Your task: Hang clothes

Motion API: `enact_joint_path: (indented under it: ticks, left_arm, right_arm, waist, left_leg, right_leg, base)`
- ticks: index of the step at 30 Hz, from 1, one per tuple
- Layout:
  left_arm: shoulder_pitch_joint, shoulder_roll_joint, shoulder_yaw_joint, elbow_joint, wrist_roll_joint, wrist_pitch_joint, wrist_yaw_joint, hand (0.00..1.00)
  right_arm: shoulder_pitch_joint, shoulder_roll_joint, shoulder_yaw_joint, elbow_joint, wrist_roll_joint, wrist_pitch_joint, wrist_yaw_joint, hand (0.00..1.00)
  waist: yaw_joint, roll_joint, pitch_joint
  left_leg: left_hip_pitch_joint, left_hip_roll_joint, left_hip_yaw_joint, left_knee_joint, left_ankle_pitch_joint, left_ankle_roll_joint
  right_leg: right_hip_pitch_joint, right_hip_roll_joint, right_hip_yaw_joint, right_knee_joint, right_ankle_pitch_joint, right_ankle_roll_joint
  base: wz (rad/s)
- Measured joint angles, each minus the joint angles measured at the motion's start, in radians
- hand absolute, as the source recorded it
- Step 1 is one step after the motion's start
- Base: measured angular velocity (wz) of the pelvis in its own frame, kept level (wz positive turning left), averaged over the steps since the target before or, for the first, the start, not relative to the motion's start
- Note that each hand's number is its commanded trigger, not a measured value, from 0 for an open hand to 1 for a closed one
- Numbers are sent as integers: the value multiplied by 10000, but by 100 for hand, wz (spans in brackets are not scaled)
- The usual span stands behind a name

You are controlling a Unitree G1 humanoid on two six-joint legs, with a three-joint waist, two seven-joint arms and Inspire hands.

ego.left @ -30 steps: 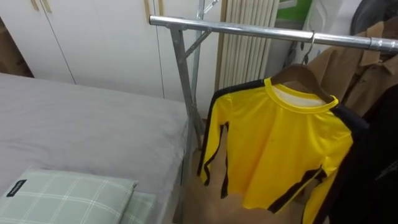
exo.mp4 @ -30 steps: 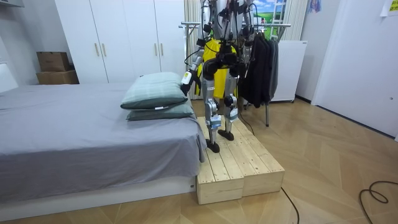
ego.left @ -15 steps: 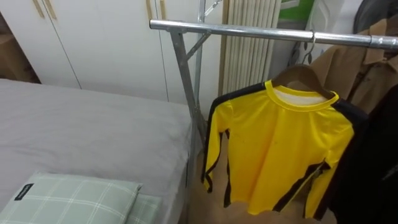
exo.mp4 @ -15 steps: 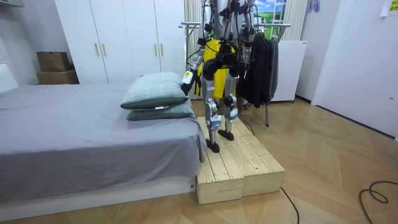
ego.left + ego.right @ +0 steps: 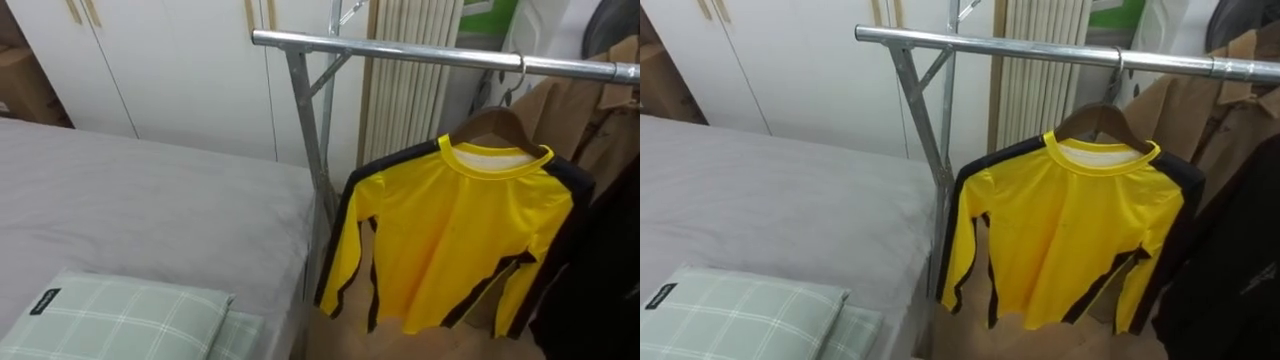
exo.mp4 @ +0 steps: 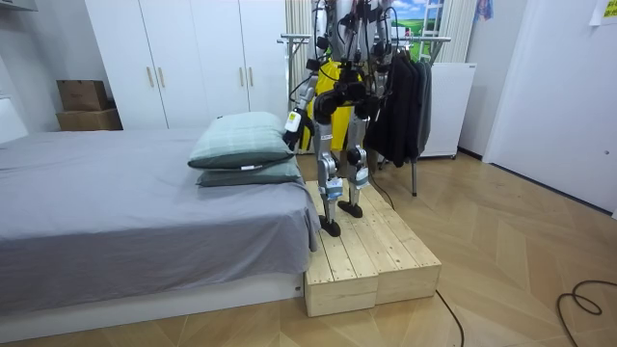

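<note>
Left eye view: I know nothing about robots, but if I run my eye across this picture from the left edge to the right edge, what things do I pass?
green checked pillow → rack's metal upright → yellow shirt on its wooden hanger → dark garment at the right edge.

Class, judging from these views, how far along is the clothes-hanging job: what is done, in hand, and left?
Done: the yellow shirt hangs on a wooden hanger hooked over the metal rail. In hand: nothing on the shirt; the left hand is low beside the pillows. Left: likely nothing, as no loose garment lies on the bed.
</note>
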Motion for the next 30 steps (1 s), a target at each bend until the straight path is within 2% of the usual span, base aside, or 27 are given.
enact_joint_path:
  ticks: [3,5,6,8,10,12,13,15,16,17,18,19,20,21,22,24,25,27,28,30]
  left_arm:
    - [-51,27,-45,-12,-259,-60,-70,0]
    - [-162,25,-257,-9,-264,-89,-69,0]
    - [-219,10,-369,-4,-263,-139,-71,0]
    - [-343,-15,-435,-5,-266,-251,-99,0]
    - [-525,-98,-616,-7,-265,-428,-229,0]
    - [-495,-153,-752,-5,-257,-600,-352,0]
    - [-472,-176,-770,7,-243,-665,-464,0]
    - [-502,-165,-778,-35,-237,-753,-675,0]
    - [-497,-159,-778,-96,-236,-767,-762,0]
    - [-505,-155,-791,-226,-216,-787,-971,0]
    - [-515,-156,-806,-464,-220,-802,-1217,0]
    - [-518,-144,-797,-613,-224,-809,-1287,0]
    - [-572,-59,-805,-746,-180,-813,-1399,0]
    - [-569,-17,-789,-759,-93,-813,-1518,0]
    - [-514,3,-773,-760,-72,-813,-1568,0]
    - [-424,32,-575,-734,-48,-813,-1644,0]
    - [-370,99,-539,-726,-32,-813,-1649,0]
    - [-300,144,-365,-672,32,-814,-1669,0]
    - [-290,170,-355,-645,32,-814,-1669,0]
    - [-279,273,-329,-644,27,-818,-1624,0]
  right_arm:
    - [-66,-6,260,-234,-437,91,-20,0]
    - [-73,-61,389,-524,-678,123,-14,0]
    - [-158,-55,409,-534,-984,123,-18,0]
    - [-410,-54,575,-510,-1465,123,-21,0]
    - [-656,-70,575,-441,-1887,121,-16,0]
    - [-838,-75,576,-438,-1964,93,-15,0]
    - [-871,-74,562,-441,-1990,89,0,0]
    - [-902,-80,575,-343,-1950,70,19,0]
    - [-911,-84,573,-264,-1950,62,23,0]
    - [-911,-110,563,-54,-1947,67,34,0]
    - [-855,-148,557,19,-1946,112,78,0]
    - [-801,-174,551,19,-1946,111,102,0]
    - [-778,-227,525,119,-1949,111,156,0]
    - [-798,-279,350,194,-1950,121,212,0]
    - [-815,-300,289,249,-1951,125,211,0]
    - [-729,-342,23,308,-1949,235,139,0]
    - [-721,-353,-53,316,-1947,291,107,0]
    - [-725,-351,-110,319,-1901,292,60,0]
    - [-720,-332,-110,342,-1876,293,-6,0]
    - [-704,-327,-111,347,-1852,304,-71,0]
  waist:
    - [2,16,-10]
    - [-1,129,-12]
    - [41,184,-60]
    - [207,254,-65]
    - [307,479,-41]
    - [323,622,-2]
    - [375,714,-46]
    - [411,726,-42]
    - [348,724,-39]
    - [228,726,-43]
    - [199,708,-43]
    - [181,671,-43]
    - [175,600,-41]
    - [217,582,-47]
    - [243,570,-45]
    - [120,507,-25]
    - [120,454,6]
    - [66,410,12]
    - [-12,314,54]
    - [-71,196,30]
  left_leg:
    - [-169,-8,-183,31,-11,9]
    - [-252,-32,-456,57,-8,6]
    - [-358,-45,-615,122,-4,3]
    - [-554,-81,-859,336,14,-17]
    - [-701,-153,-1340,400,74,-39]
    - [-751,-208,-1568,367,143,-39]
    - [-855,-218,-1720,379,183,-31]
    - [-977,-272,-1759,427,308,-44]
    - [-1079,-295,-1607,473,376,-43]
    - [-1305,-311,-1228,611,521,-29]
    - [-1523,-291,-514,703,709,-2]
    - [-1600,-259,-87,700,810,32]
    - [-1722,-167,663,703,959,74]
    - [-1816,-30,1374,982,932,124]
    - [-1817,65,1734,1226,833,137]
    - [-1644,457,2737,2113,433,94]
    - [-1455,599,3145,2207,318,47]
    - [-1305,687,3375,2188,129,2]
    - [-1204,674,3409,2091,76,-15]
    - [-1191,695,3601,2054,-6,-82]
  right_leg:
    - [-11,-68,-224,28,-34,-29]
    - [-17,-146,-493,-7,-49,-34]
    - [-60,-199,-654,6,-78,-48]
    - [-185,-304,-877,141,-176,-91]
    - [-169,-456,-1346,189,-302,-114]
    - [-199,-580,-1602,340,-460,-132]
    - [-199,-647,-1808,434,-562,-167]
    - [-214,-826,-2237,613,-754,-235]
    - [-235,-923,-2463,677,-831,-240]
    - [-206,-1128,-3041,697,-946,-264]
    - [-170,-1325,-3568,750,-1060,-287]
    - [-165,-1416,-3798,791,-1136,-289]
    - [-145,-1617,-4245,875,-1283,-301]
    - [-123,-1740,-4597,964,-1420,-344]
    - [-119,-1805,-4725,1082,-1508,-369]
    - [51,-2035,-5435,1420,-1828,-362]
    - [77,-2119,-5680,1564,-1957,-355]
    - [111,-2148,-6110,1625,-2071,-339]
    - [175,-2239,-6394,1735,-2186,-290]
    - [196,-2298,-6695,1826,-2331,-213]
  base:
    - [20]
    - [42]
    - [35]
    - [42]
    - [60]
    - [49]
    - [49]
    - [65]
    - [117]
    - [141]
    - [141]
    - [129]
    - [111]
    - [99]
    - [84]
    - [100]
    - [90]
    - [78]
    - [81]
    - [72]
